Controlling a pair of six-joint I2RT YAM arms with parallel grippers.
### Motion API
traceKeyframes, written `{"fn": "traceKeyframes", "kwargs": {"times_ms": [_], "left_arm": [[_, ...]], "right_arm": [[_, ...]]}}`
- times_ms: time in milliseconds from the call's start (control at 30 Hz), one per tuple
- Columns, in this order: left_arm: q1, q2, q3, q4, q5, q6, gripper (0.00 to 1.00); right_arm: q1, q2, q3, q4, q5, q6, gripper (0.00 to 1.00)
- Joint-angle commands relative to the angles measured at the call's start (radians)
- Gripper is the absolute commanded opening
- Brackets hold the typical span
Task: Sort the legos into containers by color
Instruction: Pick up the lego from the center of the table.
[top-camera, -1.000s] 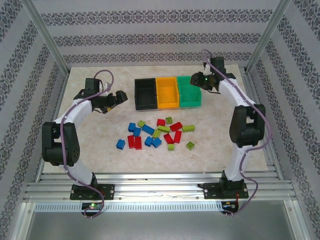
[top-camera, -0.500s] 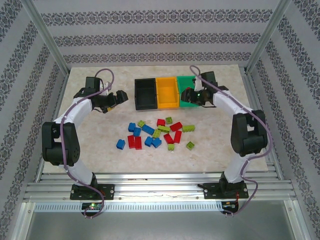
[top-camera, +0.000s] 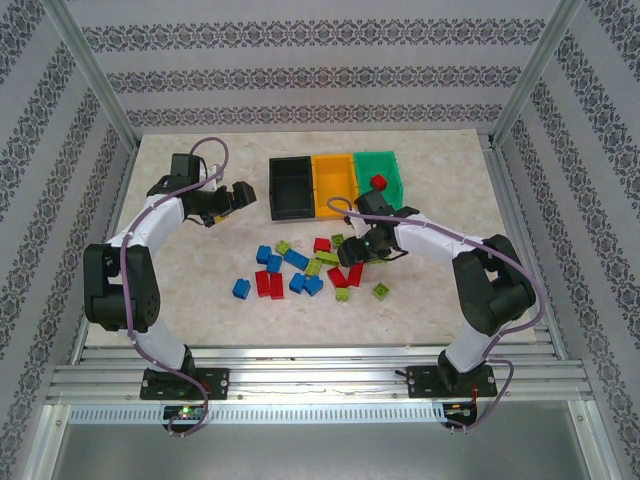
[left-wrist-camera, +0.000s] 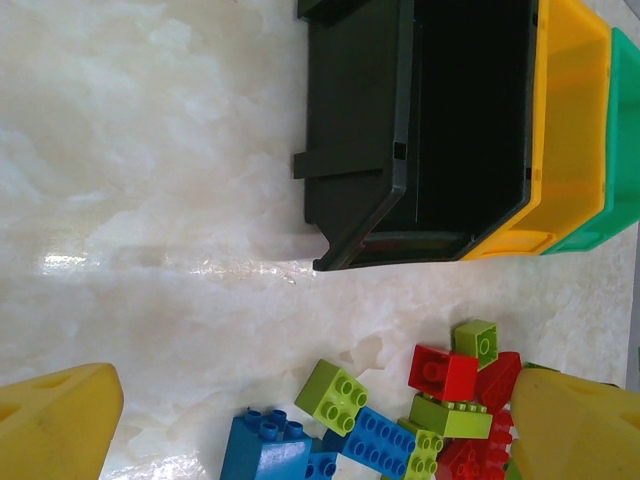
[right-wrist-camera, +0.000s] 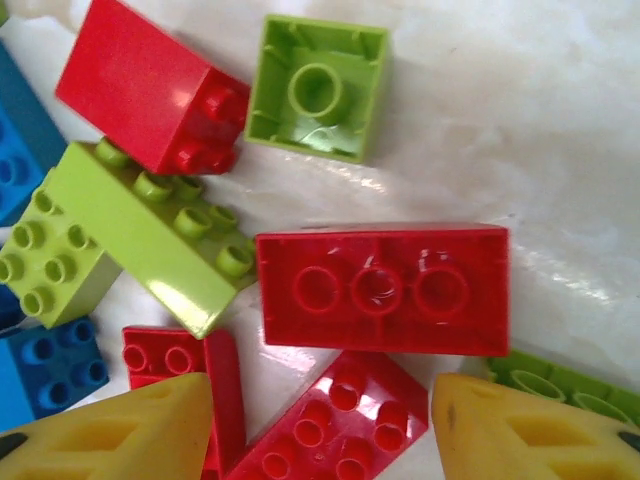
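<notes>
We saw a long red brick underside up among the legos at mid-table, its long axis across the right wrist view. The marbled table stood between patterned walls. At the far side sat the black bin, orange-yellow bin and green bin, the last holding a small red brick. The left gripper and right gripper gaped, grasping nothing.

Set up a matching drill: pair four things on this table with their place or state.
Things:
1. black bin
2. orange-yellow bin
3. green bin
4. right gripper

Places or states:
a. over the loose bricks, fingers apart
b. left end of the row
c. has a red brick in it
d. middle of the row

Pairs: 1-b, 2-d, 3-c, 4-a
</notes>
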Motion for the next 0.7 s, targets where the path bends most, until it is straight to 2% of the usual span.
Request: {"fn": "traceKeyframes", "kwargs": {"times_ms": [0,133,200,433,500,667], "left_arm": [[-0.009,-0.015,0.032,-0.034,-0.004,0.023,1.0],[-0.009,-0.025,0.032,-0.035,-0.015,0.031,1.0],[-0.009,-0.024,0.036,-0.043,-0.02,0.035,1.0],[-0.009,-0.024,0.038,-0.046,-0.02,0.039,1.0],[-0.009,-0.022,0.04,-0.046,-0.021,0.04,1.0],[-0.009,-0.017,0.04,-0.047,-0.02,0.039,1.0]], "right_arm": [[0.008,-0.015,0.018,-0.034,0.093,-0.039,0.68],[0.009,-0.002,0.055,-0.072,0.167,-0.076,0.75],[0.012,0.018,0.078,-0.095,0.181,-0.091,0.75],[0.027,0.074,0.122,-0.105,0.157,-0.105,0.78],[0.037,0.091,0.129,-0.111,0.173,-0.108,0.84],[0.06,0.121,0.145,-0.123,0.171,-0.115,0.85]]}}
